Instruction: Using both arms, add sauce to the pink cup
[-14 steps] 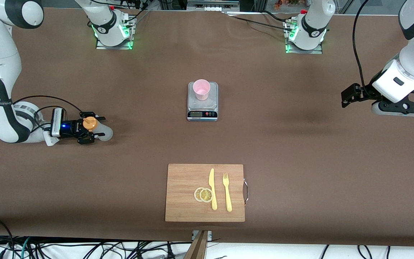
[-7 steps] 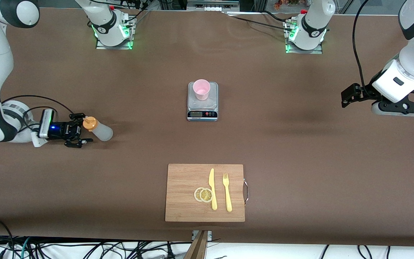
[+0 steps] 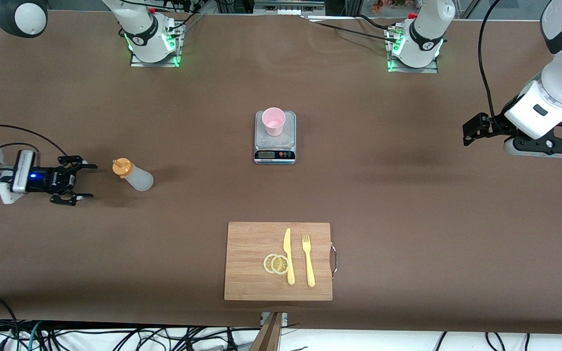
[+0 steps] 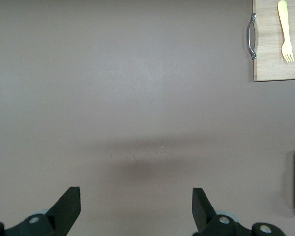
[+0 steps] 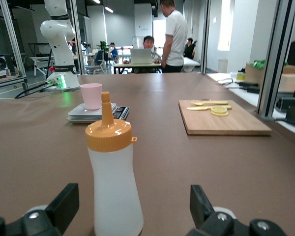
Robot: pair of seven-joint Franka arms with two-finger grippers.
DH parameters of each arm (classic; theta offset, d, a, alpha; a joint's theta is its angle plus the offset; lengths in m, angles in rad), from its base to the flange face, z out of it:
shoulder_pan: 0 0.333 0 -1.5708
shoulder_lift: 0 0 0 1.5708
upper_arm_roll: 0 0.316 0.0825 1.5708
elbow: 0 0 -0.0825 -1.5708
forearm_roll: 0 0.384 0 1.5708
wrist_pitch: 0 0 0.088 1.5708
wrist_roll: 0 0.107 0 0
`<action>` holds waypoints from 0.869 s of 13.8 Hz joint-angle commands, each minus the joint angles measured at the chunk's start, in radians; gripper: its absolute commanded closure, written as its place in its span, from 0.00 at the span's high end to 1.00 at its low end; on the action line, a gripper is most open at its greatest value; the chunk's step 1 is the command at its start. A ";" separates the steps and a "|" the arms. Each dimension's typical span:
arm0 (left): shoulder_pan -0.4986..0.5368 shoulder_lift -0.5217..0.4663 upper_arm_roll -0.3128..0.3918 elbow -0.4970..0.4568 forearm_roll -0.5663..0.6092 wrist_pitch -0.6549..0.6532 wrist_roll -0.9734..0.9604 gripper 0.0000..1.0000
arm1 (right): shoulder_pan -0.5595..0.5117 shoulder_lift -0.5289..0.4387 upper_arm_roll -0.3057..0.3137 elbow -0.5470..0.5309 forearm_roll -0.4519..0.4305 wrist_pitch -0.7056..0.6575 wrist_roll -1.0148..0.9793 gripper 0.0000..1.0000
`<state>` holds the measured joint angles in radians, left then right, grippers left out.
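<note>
The sauce bottle [image 3: 133, 176], translucent white with an orange nozzle cap, stands upright on the brown table toward the right arm's end. My right gripper [image 3: 87, 181] is low beside it, apart from it, open and holding nothing. In the right wrist view the sauce bottle [image 5: 113, 182] rises just ahead of the open right gripper [image 5: 132, 209]. The pink cup [image 3: 273, 121] stands on a small kitchen scale [image 3: 274, 144] mid-table; the pink cup [image 5: 91, 95] also shows past the bottle. My left gripper [image 3: 544, 145] waits open over bare table at the left arm's end, its fingers [image 4: 69, 209] spread wide.
A wooden cutting board [image 3: 249, 263] lies nearer the front camera than the scale, with a yellow knife [image 3: 288, 256], a fork [image 3: 308, 261] and two lemon slices [image 3: 276, 263] on it. Both arm bases [image 3: 151, 39] stand along the table's back edge.
My right gripper let go of the sauce bottle and drew back toward the right arm's end of the table. The bottle stays standing where it was. The left arm has not moved.
</note>
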<state>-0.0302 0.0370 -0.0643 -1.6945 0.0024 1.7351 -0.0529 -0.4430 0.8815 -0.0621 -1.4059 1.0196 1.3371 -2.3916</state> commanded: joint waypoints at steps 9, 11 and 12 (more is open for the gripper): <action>0.004 0.004 -0.006 0.013 0.014 -0.002 0.005 1.00 | 0.111 -0.027 0.002 0.263 -0.093 -0.015 0.676 1.00; 0.003 0.004 -0.006 0.012 0.014 -0.002 0.005 1.00 | 0.156 -0.047 -0.005 0.291 -0.113 -0.006 0.819 1.00; 0.003 0.003 -0.006 0.012 0.014 -0.003 0.005 1.00 | 0.170 -0.073 0.001 0.300 -0.143 0.004 0.892 1.00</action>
<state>-0.0304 0.0372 -0.0649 -1.6945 0.0024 1.7351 -0.0529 -0.2972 0.8415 -0.0570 -1.1325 0.9259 1.3332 -1.6225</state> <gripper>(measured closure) 0.000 0.000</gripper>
